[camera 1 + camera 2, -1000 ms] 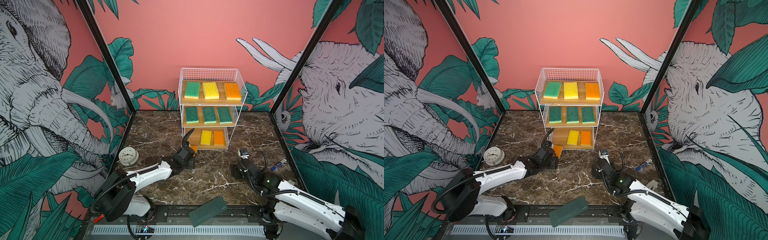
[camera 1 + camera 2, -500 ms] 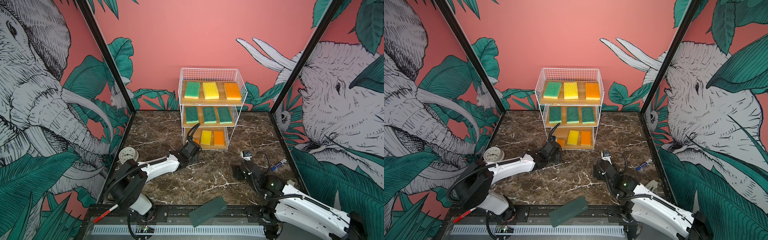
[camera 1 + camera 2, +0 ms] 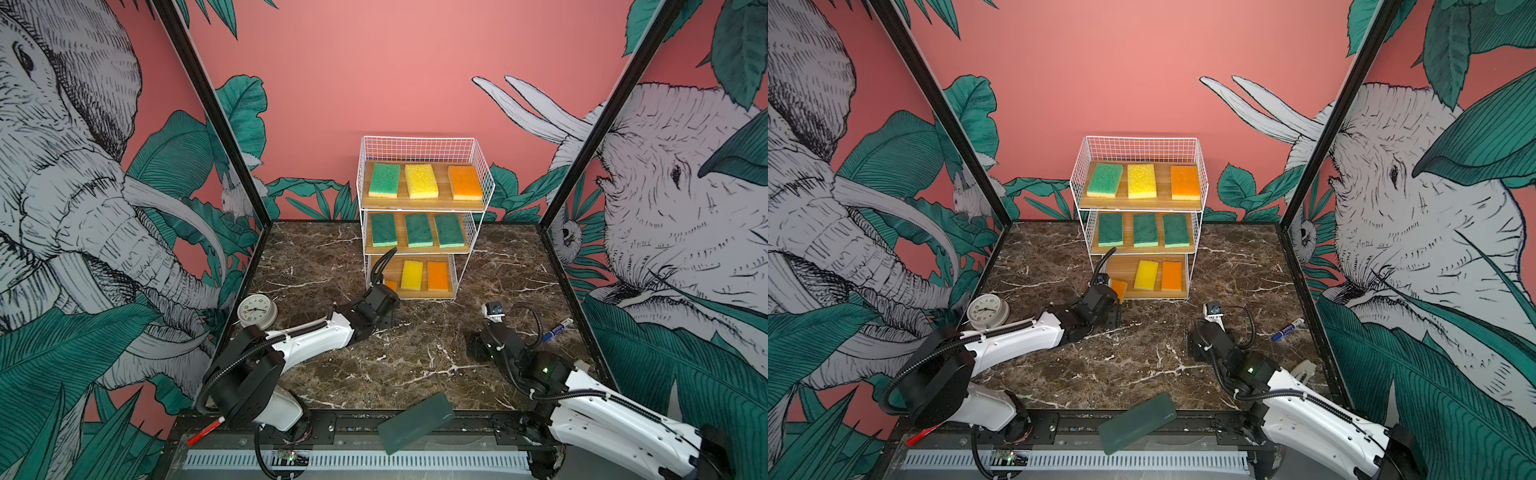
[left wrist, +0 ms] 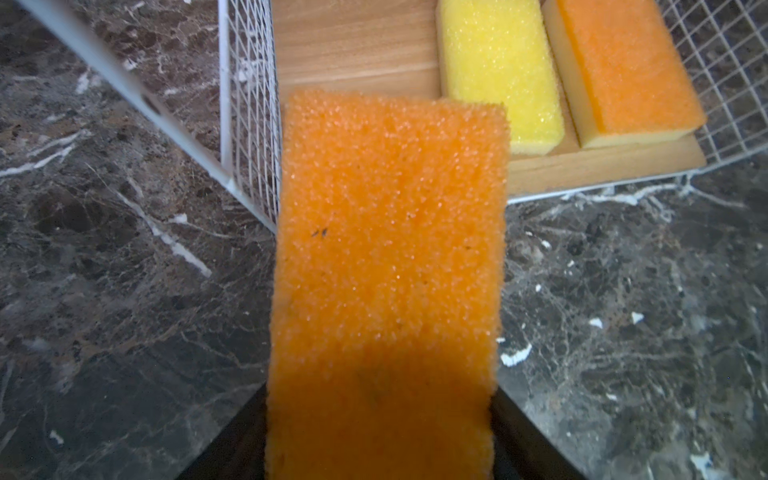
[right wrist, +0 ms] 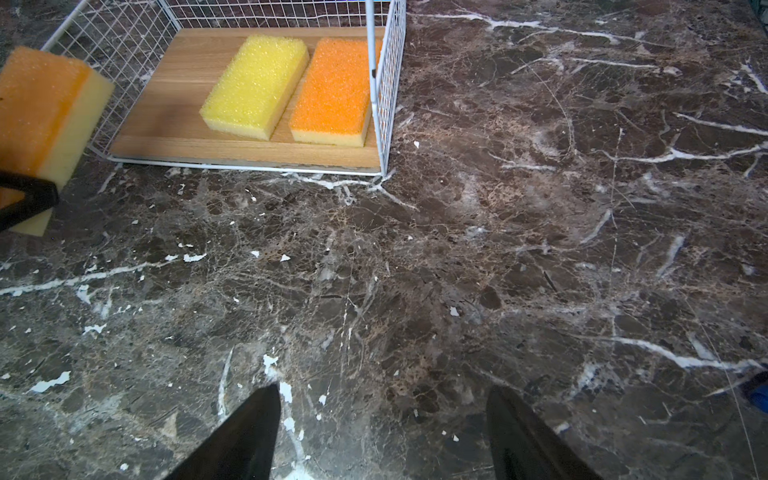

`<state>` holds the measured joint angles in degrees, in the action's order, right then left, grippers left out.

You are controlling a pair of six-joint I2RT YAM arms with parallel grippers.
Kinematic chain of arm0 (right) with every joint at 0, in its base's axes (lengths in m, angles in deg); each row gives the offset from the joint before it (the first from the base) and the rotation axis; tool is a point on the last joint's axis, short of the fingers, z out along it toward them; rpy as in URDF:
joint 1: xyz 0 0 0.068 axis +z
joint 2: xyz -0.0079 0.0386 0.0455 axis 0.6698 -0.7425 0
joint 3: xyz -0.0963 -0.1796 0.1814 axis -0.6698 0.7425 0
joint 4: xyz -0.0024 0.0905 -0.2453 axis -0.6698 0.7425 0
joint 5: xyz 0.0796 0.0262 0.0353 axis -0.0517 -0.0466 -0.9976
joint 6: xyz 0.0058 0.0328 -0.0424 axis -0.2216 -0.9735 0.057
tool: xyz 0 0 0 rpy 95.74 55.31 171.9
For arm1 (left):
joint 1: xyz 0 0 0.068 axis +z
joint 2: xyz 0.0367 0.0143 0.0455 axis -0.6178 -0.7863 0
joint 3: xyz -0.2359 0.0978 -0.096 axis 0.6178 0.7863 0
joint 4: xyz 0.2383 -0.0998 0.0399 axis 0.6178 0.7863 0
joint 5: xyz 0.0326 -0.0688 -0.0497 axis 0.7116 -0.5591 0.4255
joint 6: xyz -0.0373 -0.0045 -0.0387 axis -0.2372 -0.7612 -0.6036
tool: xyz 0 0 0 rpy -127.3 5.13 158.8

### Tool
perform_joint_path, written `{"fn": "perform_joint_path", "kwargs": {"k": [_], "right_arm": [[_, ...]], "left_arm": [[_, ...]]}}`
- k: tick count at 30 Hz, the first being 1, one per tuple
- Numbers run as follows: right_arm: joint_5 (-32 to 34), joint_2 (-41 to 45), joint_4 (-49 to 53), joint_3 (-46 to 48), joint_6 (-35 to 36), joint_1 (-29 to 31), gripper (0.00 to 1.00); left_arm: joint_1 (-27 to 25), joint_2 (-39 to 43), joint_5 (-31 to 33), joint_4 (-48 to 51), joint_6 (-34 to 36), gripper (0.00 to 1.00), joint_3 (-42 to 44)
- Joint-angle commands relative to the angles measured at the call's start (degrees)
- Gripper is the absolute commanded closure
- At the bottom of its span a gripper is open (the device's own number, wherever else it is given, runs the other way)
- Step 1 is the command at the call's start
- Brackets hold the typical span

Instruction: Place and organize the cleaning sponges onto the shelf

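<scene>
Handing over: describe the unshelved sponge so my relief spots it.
Find the white wire shelf and its lowest board. At that board's front left corner an orange sponge is gripped in the left tool. Its neighbours, a yellow sponge and a second orange sponge, lie flat on the board; it alone is held.

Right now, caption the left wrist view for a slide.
Left gripper holds orange sponge at shelf's bottom board, beside yellow sponge and second orange sponge.

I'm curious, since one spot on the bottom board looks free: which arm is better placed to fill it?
Left. The left gripper holds an orange sponge right at the shelf's bottom board; the right gripper is open, empty and farther away.
</scene>
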<state>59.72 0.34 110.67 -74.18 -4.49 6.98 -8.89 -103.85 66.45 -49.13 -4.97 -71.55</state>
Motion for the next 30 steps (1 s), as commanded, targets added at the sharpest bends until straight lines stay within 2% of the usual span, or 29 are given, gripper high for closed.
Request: {"fn": "perform_joint_path", "kwargs": {"k": [1,7,17,24,30], "right_arm": [[0.5,0.9,0.4,1.0,-1.3,0.2,0.19],[0.4,1.7,0.6,1.3,-1.7,0.3,0.2],[0.1,2.3,1.4,1.5,-2.2,0.3,0.2],[0.4,2.0,1.7,1.3,-2.3,0.3,0.2],[0.8,2.0,1.8,1.2,-2.1,0.3,0.19]], "left_arm": [[-1.2,3.6,-3.6,4.2,0.0,0.3,3.5],[-2.2,7.2,-6.0,7.3,-0.9,0.3,8.4],[-2.5,3.2,-11.6,7.3,0.4,0.28,10.0],[-3.6,-0.7,-10.3,9.9,1.0,0.26,7.9],[-4.8,-0.5,-8.8,11.4,0.9,0.16,8.3]]}}
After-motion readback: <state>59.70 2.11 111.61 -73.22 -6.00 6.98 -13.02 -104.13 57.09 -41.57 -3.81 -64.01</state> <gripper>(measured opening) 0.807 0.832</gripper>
